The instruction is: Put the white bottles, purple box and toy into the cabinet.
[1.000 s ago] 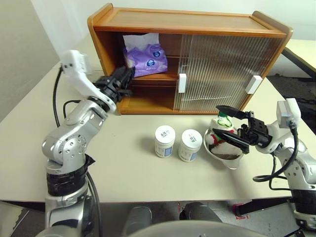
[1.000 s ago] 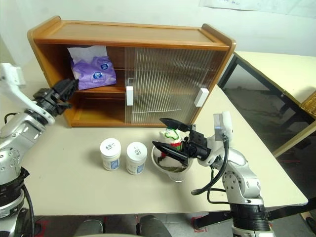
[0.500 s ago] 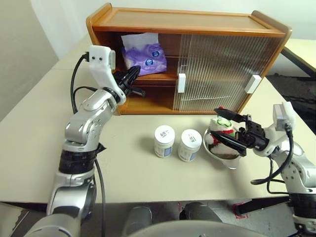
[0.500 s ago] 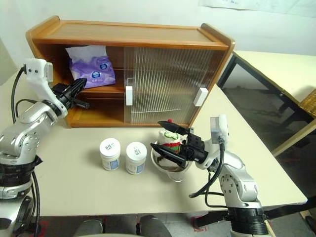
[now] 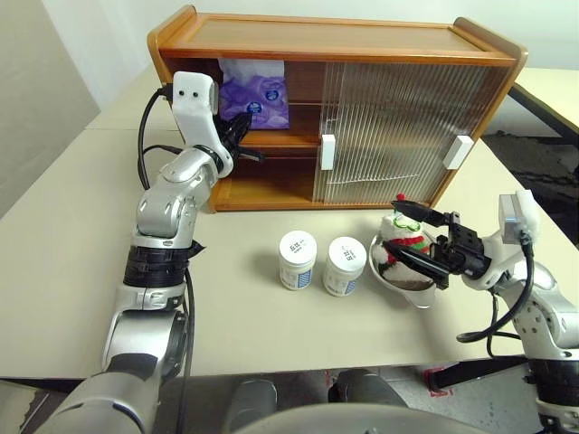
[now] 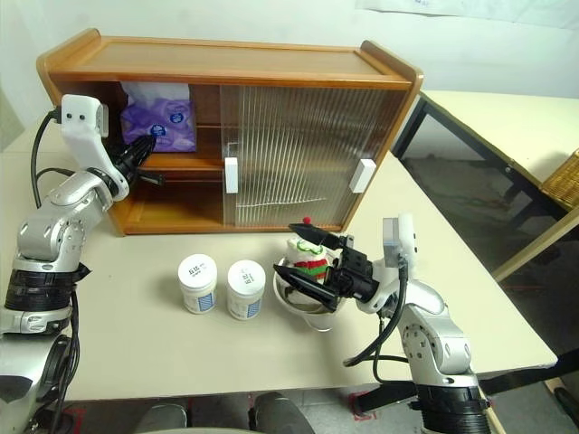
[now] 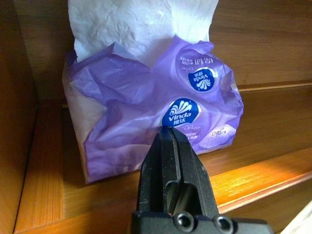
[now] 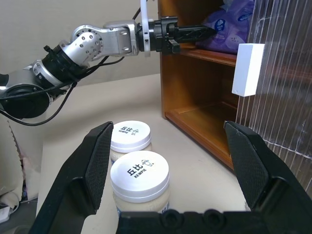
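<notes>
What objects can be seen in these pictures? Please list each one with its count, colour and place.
cabinet: one, honey-brown wood, at the back of the table, left side open.
sliding doors: two, ribbed translucent with white handles, covering the cabinet's right part.
purple box: one, lilac with white tissue, on the cabinet's middle shelf, left end.
white bottles: two, white, standing side by side on the table.
bowl: one, shiny metal, right of the bottles.
toy: one, white plush with red-green scarf, in the bowl.
table: one, beige.
left gripper: black, shut, at the purple box.
right gripper: black, open, above the toy.
</notes>
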